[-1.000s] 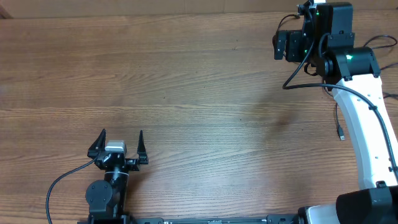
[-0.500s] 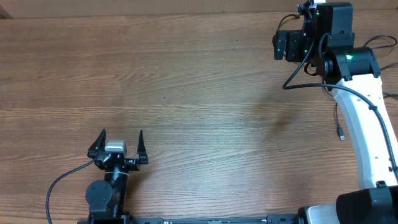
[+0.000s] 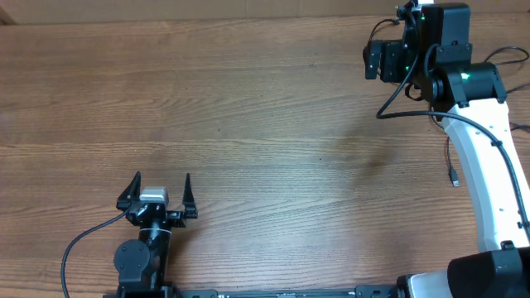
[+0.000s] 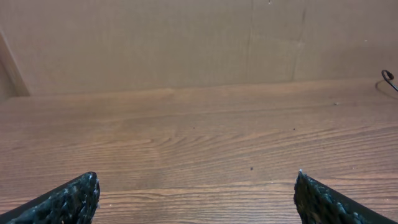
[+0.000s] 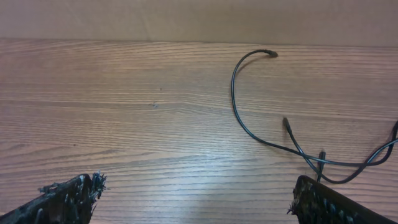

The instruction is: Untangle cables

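Note:
Thin black cables (image 5: pixel 232 93) lie loose on the wooden table in the right wrist view, at the right. One strand curves up to a small plug (image 5: pixel 272 54), and two more plug ends (image 5: pixel 286 123) lie where the strands cross near my right fingertip (image 5: pixel 323 202). My right gripper (image 5: pixel 196 196) is wide open and empty, left of the cables. In the overhead view it (image 3: pixel 374 60) is raised at the far right, and one thin strand with a plug (image 3: pixel 455 177) lies beside the white arm. My left gripper (image 3: pixel 157 186) is open and empty at the near left, also seen in its wrist view (image 4: pixel 196 193).
A cardboard wall (image 4: pixel 186 43) stands along the table's far edge. A small black loop (image 4: pixel 388 78) shows at the right edge of the left wrist view. The white right arm (image 3: pixel 489 182) runs down the table's right side, with thick wires on it.

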Controlling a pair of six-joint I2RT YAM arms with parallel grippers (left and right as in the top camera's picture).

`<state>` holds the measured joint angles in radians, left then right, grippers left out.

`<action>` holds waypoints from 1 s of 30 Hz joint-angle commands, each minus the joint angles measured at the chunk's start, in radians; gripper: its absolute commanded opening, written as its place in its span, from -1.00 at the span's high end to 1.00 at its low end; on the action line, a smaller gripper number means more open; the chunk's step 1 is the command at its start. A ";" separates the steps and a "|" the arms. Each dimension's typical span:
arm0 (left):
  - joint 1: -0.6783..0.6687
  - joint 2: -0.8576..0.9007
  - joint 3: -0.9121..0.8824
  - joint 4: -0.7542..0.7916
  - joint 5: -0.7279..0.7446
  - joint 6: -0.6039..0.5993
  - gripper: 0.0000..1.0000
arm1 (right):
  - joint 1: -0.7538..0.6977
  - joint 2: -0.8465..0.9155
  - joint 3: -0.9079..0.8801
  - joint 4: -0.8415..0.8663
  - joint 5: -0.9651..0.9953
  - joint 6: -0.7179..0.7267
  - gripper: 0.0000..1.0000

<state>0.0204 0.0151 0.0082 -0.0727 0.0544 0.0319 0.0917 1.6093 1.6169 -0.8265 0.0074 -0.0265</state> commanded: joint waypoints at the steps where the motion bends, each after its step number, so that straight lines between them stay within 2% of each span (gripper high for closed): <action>1: 0.006 -0.011 -0.003 -0.004 -0.006 -0.010 -0.99 | 0.001 -0.019 0.006 0.005 0.006 -0.001 -1.00; 12: 0.006 -0.011 -0.003 -0.004 -0.006 -0.010 -0.99 | 0.000 -0.030 0.006 0.004 0.070 -0.002 -1.00; 20: 0.006 -0.011 -0.003 -0.004 -0.006 -0.010 -0.99 | 0.000 -0.132 0.001 0.012 0.059 0.003 -1.00; 24: 0.006 -0.011 -0.003 -0.004 -0.006 -0.010 -0.99 | 0.000 -0.199 -0.085 0.153 0.039 0.058 -1.00; 30: 0.006 -0.011 -0.003 -0.004 -0.006 -0.010 -0.99 | 0.000 -0.367 -0.409 0.448 0.023 0.148 -1.00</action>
<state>0.0204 0.0151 0.0082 -0.0742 0.0513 0.0319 0.0917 1.2961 1.3373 -0.4393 0.0410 0.0532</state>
